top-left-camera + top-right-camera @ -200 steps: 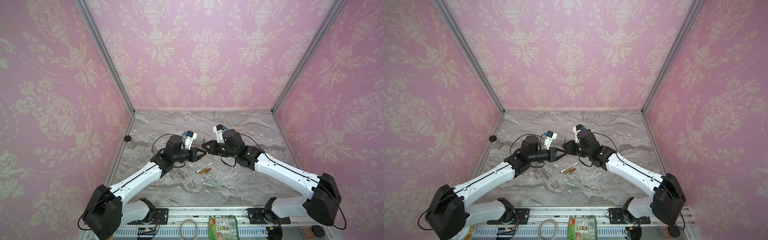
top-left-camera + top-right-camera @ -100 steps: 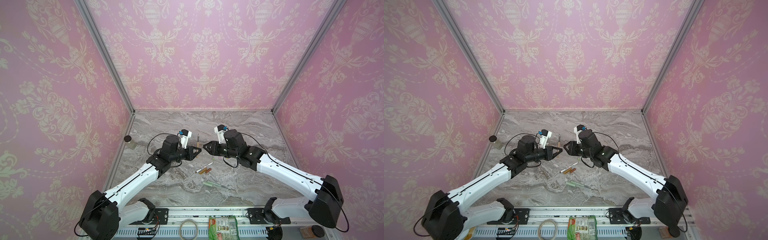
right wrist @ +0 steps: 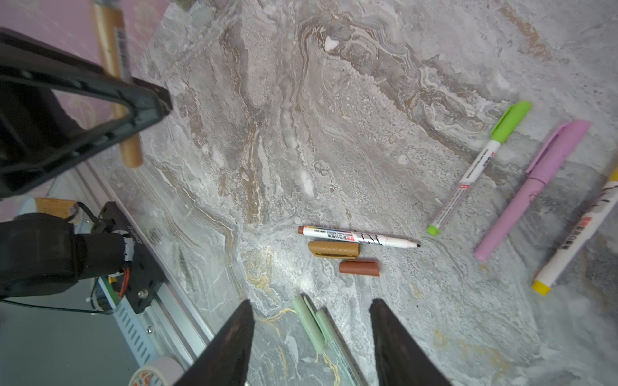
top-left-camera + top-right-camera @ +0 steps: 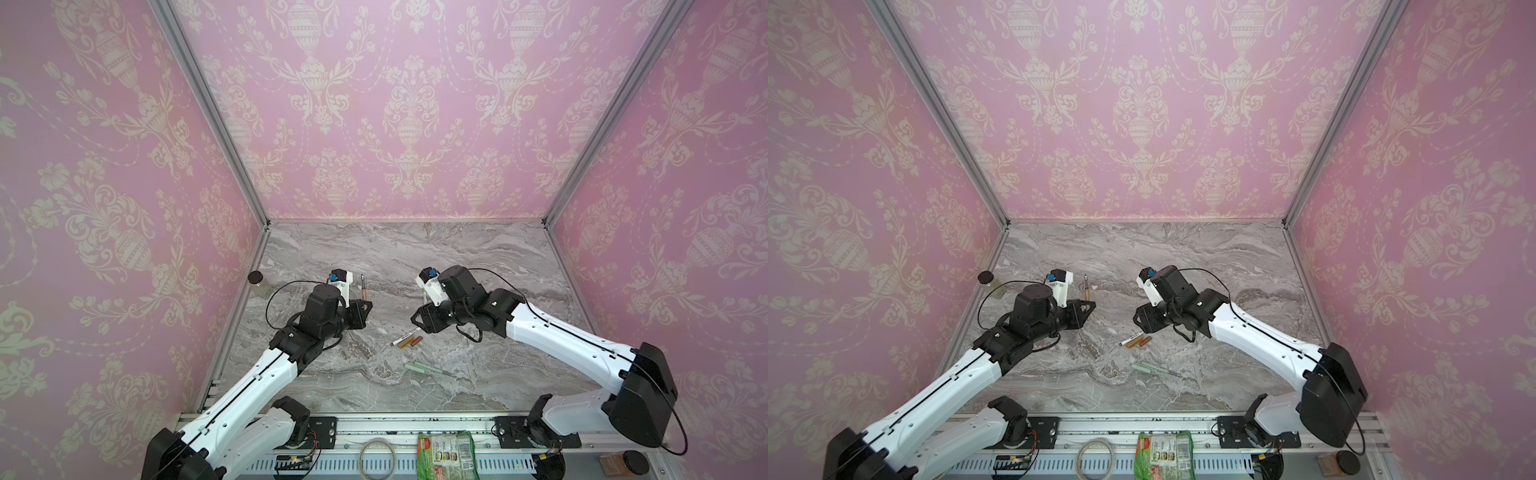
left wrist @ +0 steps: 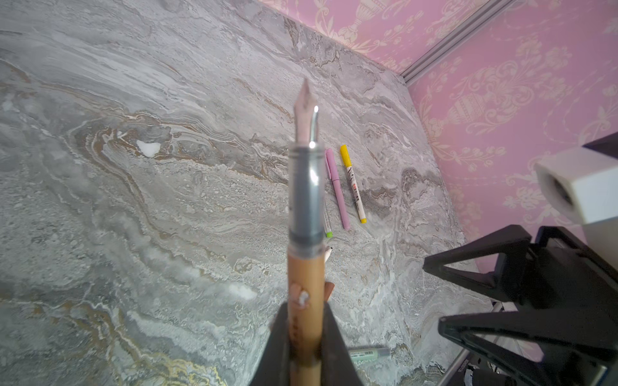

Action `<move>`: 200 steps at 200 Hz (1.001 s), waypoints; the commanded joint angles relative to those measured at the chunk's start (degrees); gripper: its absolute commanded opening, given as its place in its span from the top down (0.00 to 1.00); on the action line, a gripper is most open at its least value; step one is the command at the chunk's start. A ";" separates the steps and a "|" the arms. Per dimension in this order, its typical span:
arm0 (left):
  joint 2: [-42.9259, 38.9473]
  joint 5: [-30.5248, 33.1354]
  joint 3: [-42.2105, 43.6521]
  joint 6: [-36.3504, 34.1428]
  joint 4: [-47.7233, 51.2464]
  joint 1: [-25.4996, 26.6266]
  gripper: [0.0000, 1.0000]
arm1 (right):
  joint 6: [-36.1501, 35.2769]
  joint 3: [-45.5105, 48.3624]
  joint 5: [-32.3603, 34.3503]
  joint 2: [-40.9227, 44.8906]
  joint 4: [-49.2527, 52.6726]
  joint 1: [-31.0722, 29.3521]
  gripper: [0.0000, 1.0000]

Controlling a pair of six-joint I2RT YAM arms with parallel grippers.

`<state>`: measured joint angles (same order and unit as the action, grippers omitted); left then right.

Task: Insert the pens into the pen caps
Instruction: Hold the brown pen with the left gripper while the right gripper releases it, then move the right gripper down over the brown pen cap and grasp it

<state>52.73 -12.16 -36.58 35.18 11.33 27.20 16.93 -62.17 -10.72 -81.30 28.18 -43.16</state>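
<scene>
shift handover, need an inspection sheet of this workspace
surface: grey marble tabletop, no spill seen
job's things: tan pen nib bare; white pen uncapped beside tan cap and red-brown cap; sage pen and sage cap side by side; green pen, pink pen, yellow pen capped
clutter: lidded jar at left wall; tape roll, green packet, brown jar on front rail
grippers: left gripper shut on tan pen; right gripper open, empty
cables: black loops at both wrists
surroundings: pink patterned walls, metal frame

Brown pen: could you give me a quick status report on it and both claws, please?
Left claw shut on brown pen, nib bare. Right claw open, empty. Tan cap loose on table beside white pen. Nothing covering it.
</scene>
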 commanded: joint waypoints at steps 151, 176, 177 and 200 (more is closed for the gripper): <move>-5.18 3.36 2.98 -0.81 1.53 -0.51 1.00 | -2.76 -4.62 -2.37 -22.16 -0.31 -2.34 0.25; -5.51 3.63 3.00 -0.94 1.77 -0.49 1.00 | -2.58 -4.62 -2.51 -23.18 -0.94 -2.37 0.25; -5.52 3.68 3.00 -0.96 1.77 -0.53 1.00 | -2.59 -4.62 -2.58 -23.28 -0.98 -2.37 0.25; -5.60 3.89 2.90 -1.15 1.92 -0.51 1.00 | -2.58 -6.98 -3.20 -24.31 -1.12 -2.48 0.25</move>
<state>48.03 -9.87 -34.15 35.20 11.99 27.16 13.61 -66.06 -12.71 -104.14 27.62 -45.15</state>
